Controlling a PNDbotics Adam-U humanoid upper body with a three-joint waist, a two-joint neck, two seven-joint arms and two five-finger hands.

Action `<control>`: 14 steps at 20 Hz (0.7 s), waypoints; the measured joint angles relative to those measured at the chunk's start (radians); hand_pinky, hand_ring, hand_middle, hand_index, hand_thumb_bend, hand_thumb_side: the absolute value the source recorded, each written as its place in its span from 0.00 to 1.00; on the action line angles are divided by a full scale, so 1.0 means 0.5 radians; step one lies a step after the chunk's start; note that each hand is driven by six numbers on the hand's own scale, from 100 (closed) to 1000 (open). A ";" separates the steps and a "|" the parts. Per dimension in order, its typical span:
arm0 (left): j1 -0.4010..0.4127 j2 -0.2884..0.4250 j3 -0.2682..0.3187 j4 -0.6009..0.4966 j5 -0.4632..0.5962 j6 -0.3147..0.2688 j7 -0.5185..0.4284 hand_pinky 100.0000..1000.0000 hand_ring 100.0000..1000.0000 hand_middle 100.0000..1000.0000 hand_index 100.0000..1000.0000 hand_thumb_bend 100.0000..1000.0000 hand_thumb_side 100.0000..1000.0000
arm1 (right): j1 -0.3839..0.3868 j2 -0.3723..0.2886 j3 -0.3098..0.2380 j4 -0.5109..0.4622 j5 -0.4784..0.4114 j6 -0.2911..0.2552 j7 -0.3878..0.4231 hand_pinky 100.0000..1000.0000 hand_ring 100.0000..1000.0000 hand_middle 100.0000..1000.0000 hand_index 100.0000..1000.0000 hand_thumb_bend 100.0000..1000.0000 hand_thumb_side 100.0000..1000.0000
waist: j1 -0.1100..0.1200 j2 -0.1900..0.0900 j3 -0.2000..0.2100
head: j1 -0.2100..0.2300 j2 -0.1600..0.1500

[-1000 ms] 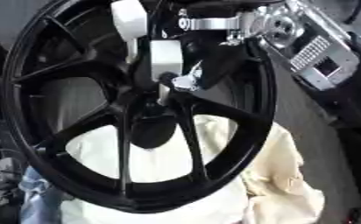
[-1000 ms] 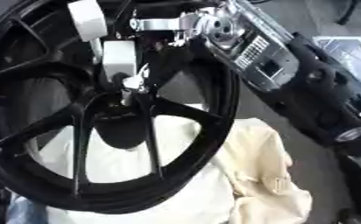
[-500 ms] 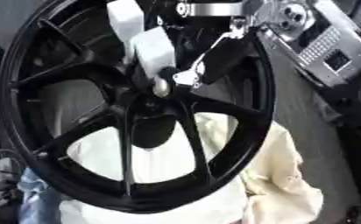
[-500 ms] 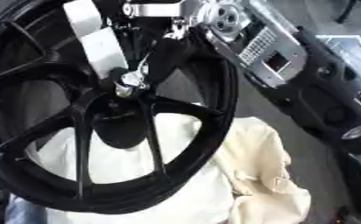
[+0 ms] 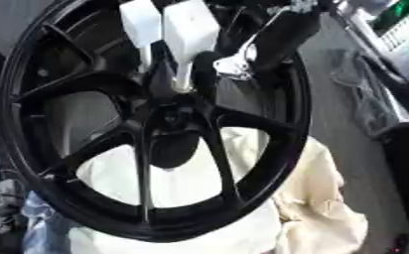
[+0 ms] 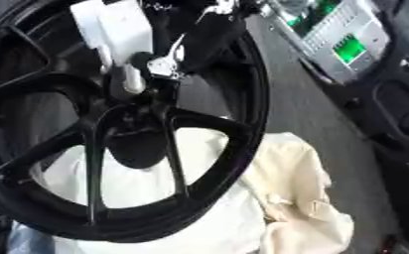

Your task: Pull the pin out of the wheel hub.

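A black spoked wheel (image 5: 276, 130) lies on a cream cloth, its dark hub (image 5: 168, 122) near the middle of the view. My right hand (image 5: 187, 31) reaches in from the top, two white-headed pins standing just above the hub and a black thumb (image 5: 272, 35) to their right. The pin (image 5: 234, 62), a pale shaft with a white block head, is held above and to the right of the hub centre. Whether its lower end still touches the wheel is hidden. My left hand shows in neither view.
The cream cloth (image 5: 322, 199) spreads under the wheel and out to the lower right. The grey back of my right hand, with green on it, is at the upper right, with dark machine parts (image 6: 401, 115) below it. Bluish fabric (image 5: 34, 229) shows at the lower left.
The camera has stayed roughly still. The hand with the white-headed pin now sits higher and further right of the hub centre than half a second ago.
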 measured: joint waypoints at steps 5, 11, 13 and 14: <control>0.001 -0.002 0.001 0.000 -0.002 -0.001 0.001 0.67 0.70 0.66 0.67 0.13 0.81 | 0.105 -0.119 -0.200 -0.088 -0.246 0.079 -0.155 0.82 0.53 0.29 0.50 0.00 0.07 | 0.014 -0.010 -0.013 | 0.000 -0.006; 0.009 -0.019 0.012 0.000 -0.011 -0.003 0.004 0.67 0.70 0.66 0.67 0.13 0.81 | 0.468 -0.376 -0.567 -0.166 -0.604 0.091 -0.528 0.84 0.54 0.29 0.51 0.00 0.06 | 0.052 -0.025 -0.065 | 0.016 -0.036; 0.012 -0.020 0.013 0.000 -0.016 -0.004 0.006 0.67 0.70 0.66 0.67 0.13 0.81 | 0.646 -0.475 -0.725 -0.191 -0.723 0.064 -0.699 0.84 0.54 0.29 0.51 0.00 0.01 | 0.069 -0.027 -0.083 | 0.032 -0.039; 0.013 -0.021 0.014 0.000 -0.017 -0.004 0.007 0.67 0.70 0.66 0.67 0.12 0.81 | 0.754 -0.529 -0.805 -0.200 -0.771 0.042 -0.791 0.83 0.54 0.29 0.51 0.00 0.00 | 0.076 -0.028 -0.094 | 0.043 -0.042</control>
